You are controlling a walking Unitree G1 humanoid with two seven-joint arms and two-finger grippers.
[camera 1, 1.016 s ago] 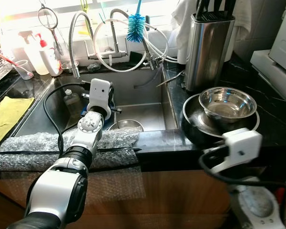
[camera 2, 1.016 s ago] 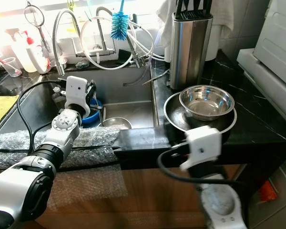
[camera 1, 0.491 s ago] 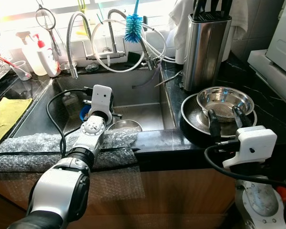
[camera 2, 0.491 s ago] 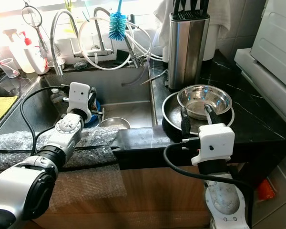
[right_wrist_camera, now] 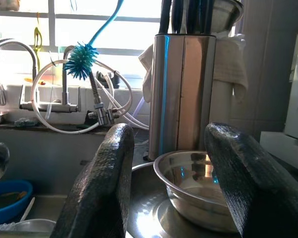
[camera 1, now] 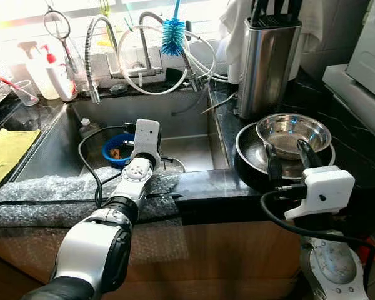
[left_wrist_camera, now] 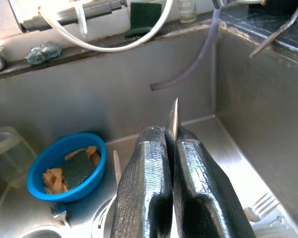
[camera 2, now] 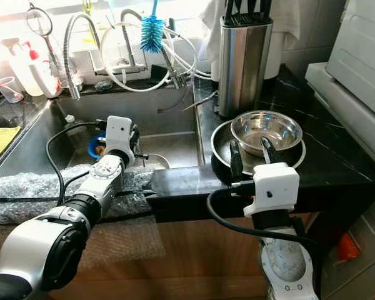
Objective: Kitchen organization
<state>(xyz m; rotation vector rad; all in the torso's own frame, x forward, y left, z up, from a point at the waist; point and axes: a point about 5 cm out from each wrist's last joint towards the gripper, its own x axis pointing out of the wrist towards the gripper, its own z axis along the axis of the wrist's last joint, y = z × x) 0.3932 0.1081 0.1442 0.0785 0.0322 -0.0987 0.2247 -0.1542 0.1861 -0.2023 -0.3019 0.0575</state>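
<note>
Left claw (left_wrist_camera: 170, 163) clenched on a metal spoon (left_wrist_camera: 174, 116) over the sink (camera 1: 194, 112); right claw (camera 1: 289, 156) released, facing the steel bowl (camera 1: 294, 132) on the table (camera 1: 356, 156): approach level, straddling the bowl's rim.

Sunlit window (right_wrist_camera: 49, 22), black marble counter (camera 1: 356, 156).

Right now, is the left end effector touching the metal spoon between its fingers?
Touching. The left wrist view shows the left end effector with both fingers pressed together on the metal spoon, whose tip sticks out above them over the sink.
</note>
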